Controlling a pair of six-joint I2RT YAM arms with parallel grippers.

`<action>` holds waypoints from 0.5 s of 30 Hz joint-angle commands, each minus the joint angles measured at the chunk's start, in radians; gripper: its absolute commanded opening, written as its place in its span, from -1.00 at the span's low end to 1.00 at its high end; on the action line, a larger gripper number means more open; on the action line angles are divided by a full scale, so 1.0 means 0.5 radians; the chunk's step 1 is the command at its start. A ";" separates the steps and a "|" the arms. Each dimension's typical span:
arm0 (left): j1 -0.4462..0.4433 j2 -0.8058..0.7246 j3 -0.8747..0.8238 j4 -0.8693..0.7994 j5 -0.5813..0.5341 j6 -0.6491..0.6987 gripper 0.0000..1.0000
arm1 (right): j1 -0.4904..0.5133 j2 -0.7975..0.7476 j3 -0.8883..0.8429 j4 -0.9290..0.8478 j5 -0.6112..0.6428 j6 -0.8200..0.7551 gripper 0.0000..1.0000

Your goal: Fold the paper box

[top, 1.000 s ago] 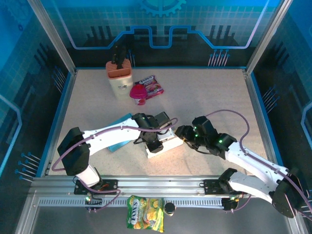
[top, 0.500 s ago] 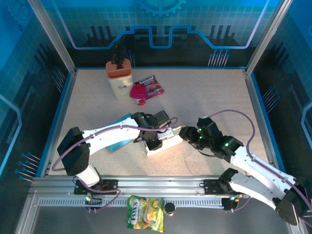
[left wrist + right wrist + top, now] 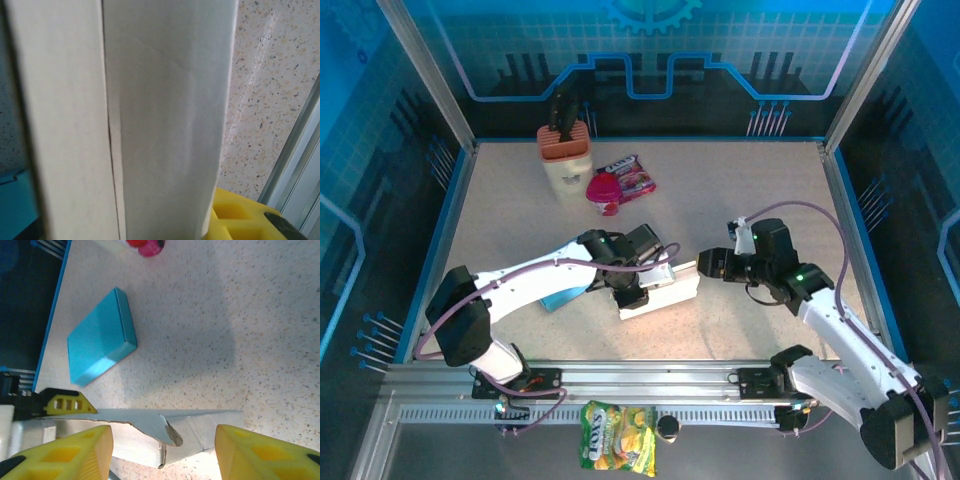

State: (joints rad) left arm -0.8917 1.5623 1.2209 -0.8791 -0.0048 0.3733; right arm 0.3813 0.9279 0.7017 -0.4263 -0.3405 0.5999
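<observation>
The white folded paper box point(image 3: 660, 292) lies on the speckled beige tabletop point(image 3: 750, 190), a little in front of its middle, with its long axis running left to right and slightly skewed. The left gripper point(image 3: 626, 290) sits over the box's left end. In the left wrist view pale card fills the left and middle of the frame, a vertical seam runs down it, and 1 yellow finger point(image 3: 235, 217) shows at the lower right, against the card's edge. Whether that claw actually pinches the card cannot be told. The right gripper point(image 3: 162, 440) hangs just beside the box's right end with its 2 yellow fingers spread wide. From its own camera the box's long edge runs across the space between them, and a torn, curled flap edge shows near the middle. A flat teal rectangular box point(image 3: 100, 347) rests on the table to the left of the paper box, partly under the left arm in the top view. At the far side stand a cream holder with an orange slotted top point(image 3: 565, 158), a small pink object point(image 3: 604, 192) and a striped candy packet point(image 3: 632, 174), all well apart from the box. A yellow-green snack bag point(image 3: 617, 450) lies in front of the arm bases.
</observation>
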 commanded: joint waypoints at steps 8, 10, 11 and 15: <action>0.025 0.054 -0.018 -0.039 0.095 0.064 -0.40 | 0.097 0.092 0.080 0.015 -0.109 -0.242 0.13; 0.025 0.060 -0.011 -0.046 0.098 0.064 -0.40 | 0.101 0.109 0.083 0.007 -0.088 -0.261 0.12; 0.027 0.058 -0.009 -0.051 0.103 0.066 -0.40 | 0.100 0.127 0.087 0.001 -0.075 -0.274 0.11; 0.028 0.060 -0.012 -0.043 0.120 0.067 -0.40 | 0.123 0.177 0.126 -0.028 -0.028 -0.324 0.03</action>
State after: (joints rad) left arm -0.8852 1.5860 1.2209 -0.8837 0.0189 0.3775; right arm 0.4244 1.0058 0.7261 -0.4294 -0.3679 0.4786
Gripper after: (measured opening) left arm 0.302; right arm 0.522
